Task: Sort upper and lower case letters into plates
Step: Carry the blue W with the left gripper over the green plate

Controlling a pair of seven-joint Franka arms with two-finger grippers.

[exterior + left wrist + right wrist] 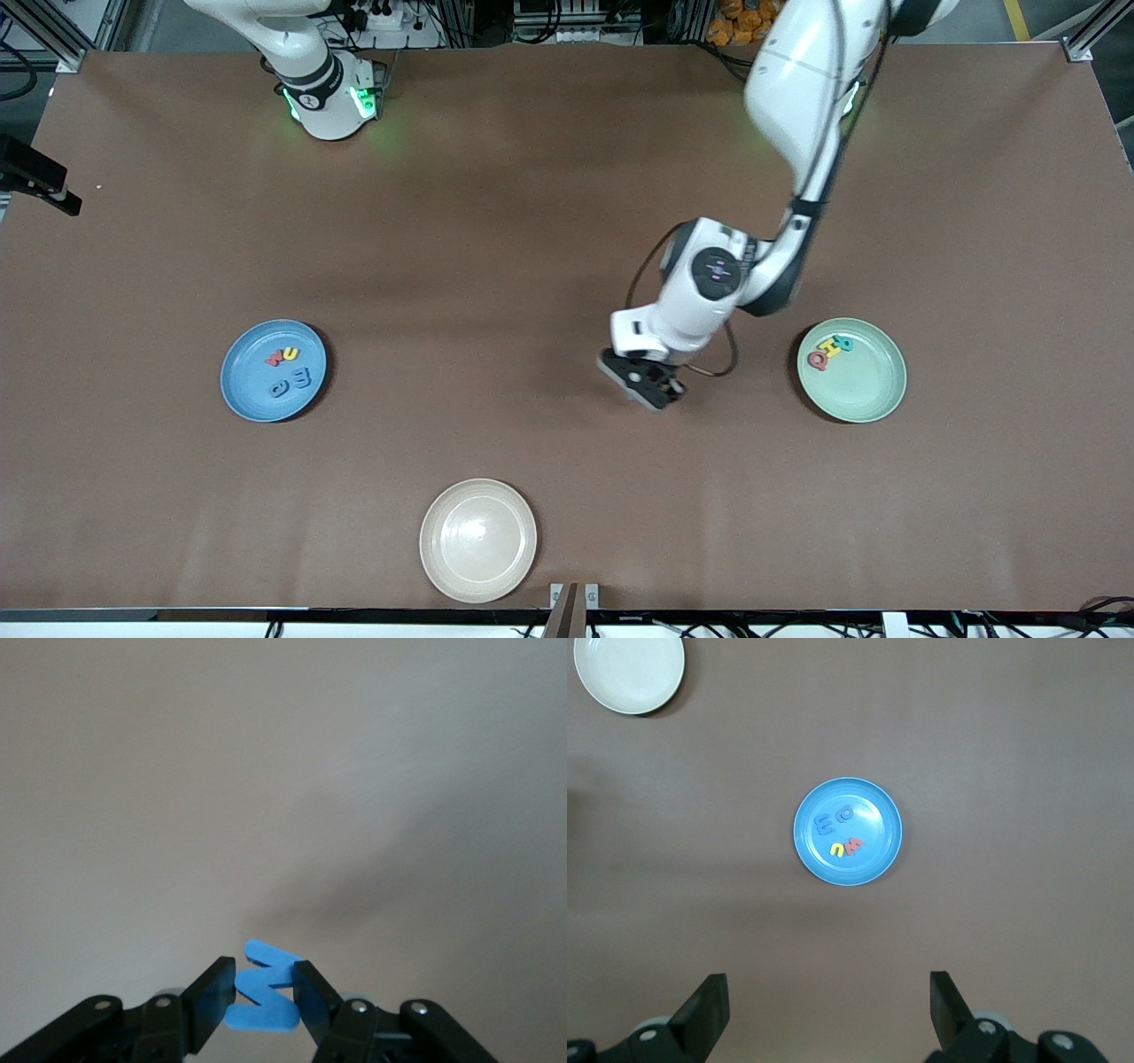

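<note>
The step in hand is the carrying of one letter to its plate. The left gripper [654,383] hangs over bare tabletop [549,221] between the cream-white plate [478,540] and the pale green plate [851,369], its jaws partly drawn in and pinching a small blue letter [264,997] by its side edges; the letter reads like an M or W, and its case cannot be told.

Four letters [288,369] already lie in the sky blue plate [273,369] toward the right arm's end of the tabletop: a red one and a yellow one side by side, and two blue ones nearer the front camera. Three more letters [831,350], red, yellow and teal, lie in the pale green plate. The cream-white plate holds nothing.

The held letter looks to be the last one left. The next move likely calls for bringing it over the plate that matches its case, lowering it and spreading the jaws above the dish, clear of the rim.

The right gripper [828,1014] waits high over the sky blue plate, jaws spread wide and empty.
</note>
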